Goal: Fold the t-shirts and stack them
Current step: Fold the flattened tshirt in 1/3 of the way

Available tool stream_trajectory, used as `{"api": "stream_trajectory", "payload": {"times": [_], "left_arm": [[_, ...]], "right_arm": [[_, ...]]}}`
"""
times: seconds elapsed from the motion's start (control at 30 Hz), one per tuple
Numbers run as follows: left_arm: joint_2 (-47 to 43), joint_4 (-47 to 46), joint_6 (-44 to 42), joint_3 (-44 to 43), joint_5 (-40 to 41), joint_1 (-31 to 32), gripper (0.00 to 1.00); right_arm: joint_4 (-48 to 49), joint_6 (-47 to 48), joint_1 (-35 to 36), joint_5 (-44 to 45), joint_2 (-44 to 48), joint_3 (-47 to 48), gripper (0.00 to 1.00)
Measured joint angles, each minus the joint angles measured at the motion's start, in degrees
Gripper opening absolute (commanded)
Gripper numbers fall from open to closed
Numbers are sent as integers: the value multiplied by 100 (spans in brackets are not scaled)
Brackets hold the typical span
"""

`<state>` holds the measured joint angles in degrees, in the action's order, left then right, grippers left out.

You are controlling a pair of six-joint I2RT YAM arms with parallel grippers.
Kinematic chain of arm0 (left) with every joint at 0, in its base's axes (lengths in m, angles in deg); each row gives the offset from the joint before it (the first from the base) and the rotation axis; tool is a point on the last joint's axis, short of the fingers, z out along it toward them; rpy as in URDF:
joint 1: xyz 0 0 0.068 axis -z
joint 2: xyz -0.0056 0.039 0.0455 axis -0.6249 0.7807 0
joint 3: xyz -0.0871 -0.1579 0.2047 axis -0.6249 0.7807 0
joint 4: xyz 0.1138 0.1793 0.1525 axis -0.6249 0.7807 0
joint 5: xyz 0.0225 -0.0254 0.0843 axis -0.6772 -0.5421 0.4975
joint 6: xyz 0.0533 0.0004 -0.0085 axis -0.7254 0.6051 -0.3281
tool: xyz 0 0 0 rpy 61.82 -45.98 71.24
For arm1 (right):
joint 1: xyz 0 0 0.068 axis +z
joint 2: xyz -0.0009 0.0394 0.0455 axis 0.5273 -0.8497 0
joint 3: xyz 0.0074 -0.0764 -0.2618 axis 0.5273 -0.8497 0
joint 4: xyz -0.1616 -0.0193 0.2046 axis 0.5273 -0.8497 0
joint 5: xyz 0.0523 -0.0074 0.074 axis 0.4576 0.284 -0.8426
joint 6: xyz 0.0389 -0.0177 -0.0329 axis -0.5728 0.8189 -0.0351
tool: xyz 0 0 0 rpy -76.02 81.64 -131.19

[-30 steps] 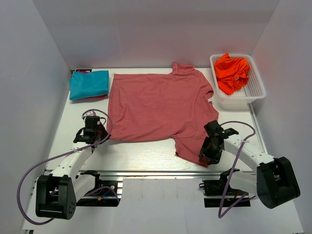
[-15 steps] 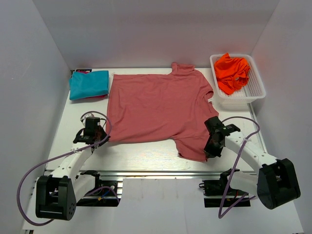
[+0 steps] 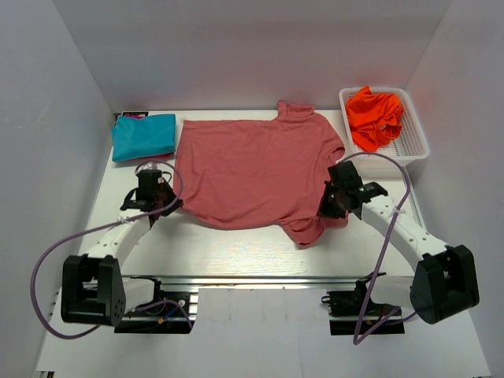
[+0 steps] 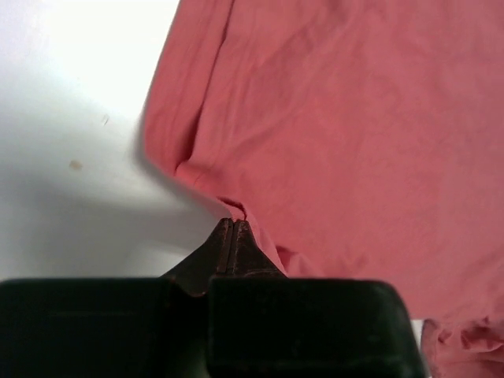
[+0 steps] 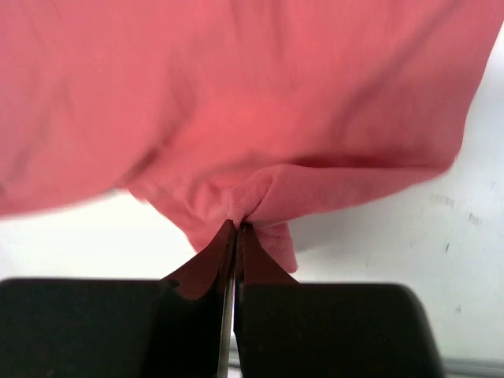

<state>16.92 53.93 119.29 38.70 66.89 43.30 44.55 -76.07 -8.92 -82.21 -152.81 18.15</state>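
Salmon t-shirt (image 3: 252, 169): long axis 9-to-3 o'clock, hem at 9; left gripper (image 4: 234, 224) and right gripper (image 5: 237, 225) jaws clamped on it

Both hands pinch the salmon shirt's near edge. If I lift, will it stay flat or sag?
Likely sags: the salmon shirt bunches into soft folds at the left hand and right hand, so it looks floppy. Thin cloth, probably light, draping between the pinches. The near sleeve may dangle and fold under.

A white table (image 3: 236, 250) stands in a plain white booth with a back wall (image 3: 252, 47), left wall (image 3: 47, 118) and right wall (image 3: 465, 71). The light is soft and even.
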Motion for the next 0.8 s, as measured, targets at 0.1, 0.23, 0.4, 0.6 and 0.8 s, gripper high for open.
{"api": "stream_trajectory", "payload": {"times": [0.1, 0.23, 0.4, 0.6, 0.8], "left_arm": [[450, -70, 0, -404, 22, 0, 0], [1075, -114, -2, -1014, 146, -11, 0], [1825, -118, -42, -1692, 302, -144, 0], [2461, -94, -44, -2249, 420, -352, 0], [3136, -229, -114, -2787, 354, -481, 0]], "right_arm": [[122, 2, -39, 227, -358, 485, 0], [216, -50, -170, 529, -857, 1001, 0], [199, -76, -415, 822, -1266, 1561, 0], [254, 22, -723, 960, -1694, 2243, 0], [332, 192, -988, 911, -2210, 2629, 0]]}}
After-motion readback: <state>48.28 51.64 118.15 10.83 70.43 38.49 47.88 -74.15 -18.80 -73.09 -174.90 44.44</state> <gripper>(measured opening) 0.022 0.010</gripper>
